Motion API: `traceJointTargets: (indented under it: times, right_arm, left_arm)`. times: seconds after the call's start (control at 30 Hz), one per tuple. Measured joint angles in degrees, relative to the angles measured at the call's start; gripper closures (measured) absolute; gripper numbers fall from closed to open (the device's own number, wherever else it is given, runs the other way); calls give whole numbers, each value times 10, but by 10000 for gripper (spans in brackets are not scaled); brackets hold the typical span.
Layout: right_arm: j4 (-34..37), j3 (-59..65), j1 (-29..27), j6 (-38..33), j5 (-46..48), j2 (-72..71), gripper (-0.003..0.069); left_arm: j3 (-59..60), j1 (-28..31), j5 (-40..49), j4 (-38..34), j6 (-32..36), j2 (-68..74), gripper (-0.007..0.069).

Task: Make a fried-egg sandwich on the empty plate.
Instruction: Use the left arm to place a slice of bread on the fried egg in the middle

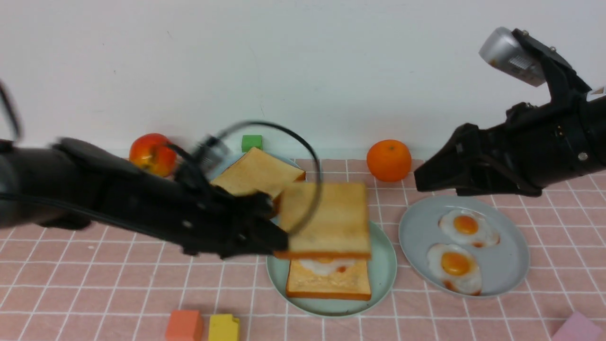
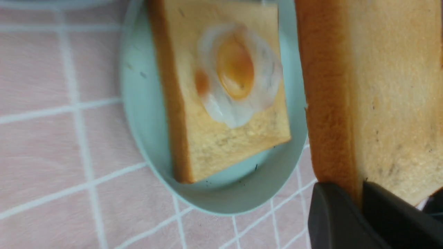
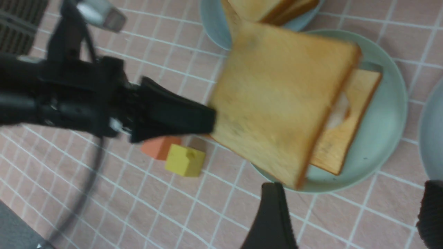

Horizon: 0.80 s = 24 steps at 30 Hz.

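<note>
Tan toast [image 1: 326,218], edge tight in left claw [image 1: 284,242], above egg-topped slice [image 1: 331,284] on mint plate [image 1: 384,265]; right claw [image 1: 420,182] apart.

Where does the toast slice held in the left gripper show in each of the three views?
Front view: held toast slice, mid-picture, hovering above the mint-green plate.
Left wrist view: held toast slice, close up, beside the plate, seen from its pinched edge.
Right wrist view: held toast slice, large, overlapping the plate.
Shared landmark: the mint-green plate.
</note>
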Motion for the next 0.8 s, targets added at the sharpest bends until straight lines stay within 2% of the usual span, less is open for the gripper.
traceJointTargets:
  times: [0.13,0.3,0.53,0.8]
  right_arm:
    - [-10,0,0,0,11,-7,112]
    - [-16,0,0,0,15,-30,112]
    - [-16,0,0,0,25,-39,112]
    - [-16,0,0,1,25,-39,112]
  left_arm:
    - [0,-26,-50,-3,1,25,529]
    - [0,-27,-98,-23,8,40,529]
    - [-1,-27,-79,-59,59,66,529]
    - [-2,-27,-96,-80,93,68,529]
